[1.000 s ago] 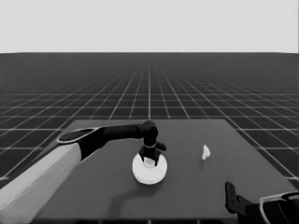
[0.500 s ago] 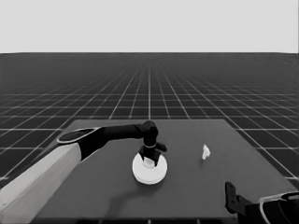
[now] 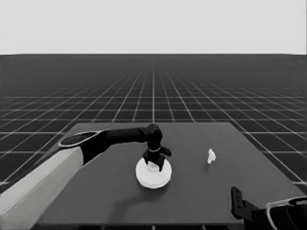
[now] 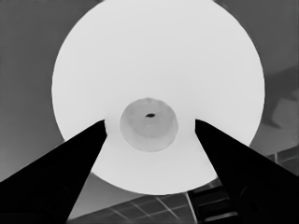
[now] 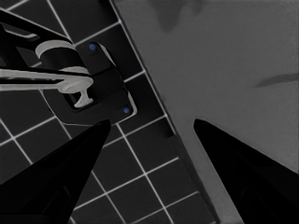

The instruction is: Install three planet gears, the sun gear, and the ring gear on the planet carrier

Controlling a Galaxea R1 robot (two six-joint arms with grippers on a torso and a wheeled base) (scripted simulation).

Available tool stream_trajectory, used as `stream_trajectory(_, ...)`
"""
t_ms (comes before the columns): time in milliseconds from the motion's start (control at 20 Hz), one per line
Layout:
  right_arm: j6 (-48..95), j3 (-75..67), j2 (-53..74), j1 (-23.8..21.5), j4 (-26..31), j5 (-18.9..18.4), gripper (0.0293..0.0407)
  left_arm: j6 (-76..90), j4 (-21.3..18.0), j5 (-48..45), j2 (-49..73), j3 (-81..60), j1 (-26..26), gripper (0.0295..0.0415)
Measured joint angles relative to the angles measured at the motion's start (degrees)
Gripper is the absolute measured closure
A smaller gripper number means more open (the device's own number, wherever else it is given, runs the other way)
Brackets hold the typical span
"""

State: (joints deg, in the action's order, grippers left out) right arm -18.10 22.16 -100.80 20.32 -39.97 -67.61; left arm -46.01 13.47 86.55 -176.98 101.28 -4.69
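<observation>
One white round part, the larger one [image 3: 153, 176], rests at the middle of the table. In the left wrist view it is a broad disc [image 4: 159, 60] with a smaller round part standing up from it and a small dark hole at its centre. My left gripper [image 3: 153, 166] hangs straight above that centre, open, its fingers [image 4: 70, 163] spread either side of the smaller part and holding nothing. The planet gears and the sun gear are hidden. My right gripper [image 3: 237, 199] waits at the lower right corner, open [image 5: 152, 121] over the table's edge.
A thin white piece [image 3: 211, 155] stands alone to the right of the disc. The left arm's pale grey part fills the lower left. Dark machinery with blue lights [image 5: 93, 88] sits past the table's edge [image 5: 154, 93].
</observation>
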Motion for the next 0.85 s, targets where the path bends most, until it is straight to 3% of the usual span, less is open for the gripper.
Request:
stream_trajectory(100,0.0,0.0,0.0,0.0,0.0,0.0,0.0315,0.0,0.0,0.0,0.0,0.0,0.0,0.0326)
stream_trajectory(200,0.0,0.0,0.0,0.0,0.0,0.0,0.0315,-20.9,-3.4,1.0,0.7,-2.5,4.1,0.0325)
stream_trajectory(300,0.0,0.0,0.0,0.0,0.0,0.0,0.0315,-28.1,-4.6,1.4,0.7,-2.9,5.7,0.0326)
stream_trajectory(600,0.0,0.0,0.0,0.0,0.0,0.0,0.0315,-31.7,-5.2,1.6,0.7,-3.1,6.4,0.0326)
stream_trajectory(650,-14.6,15.7,-8.3,-18.1,27.2,-5.9,0.0306,-4.1,-1.4,-18.3,16.0,-28.7,11.3,0.0302)
stream_trajectory(700,-20.0,34.7,-17.0,-26.0,35.6,-10.7,0.0308,23.2,1.0,-30.5,38.9,-48.8,16.7,0.0297)
stream_trajectory(750,-22.1,48.8,-23.7,-27.3,37.1,-14.3,0.0311,40.9,2.4,-37.6,55.0,-60.4,19.9,0.031)
stream_trajectory(850,-22.3,65.3,-31.6,-27.5,37.5,-17.8,0.0314,57.4,3.6,-44.3,69.3,-71.5,22.8,0.0323)
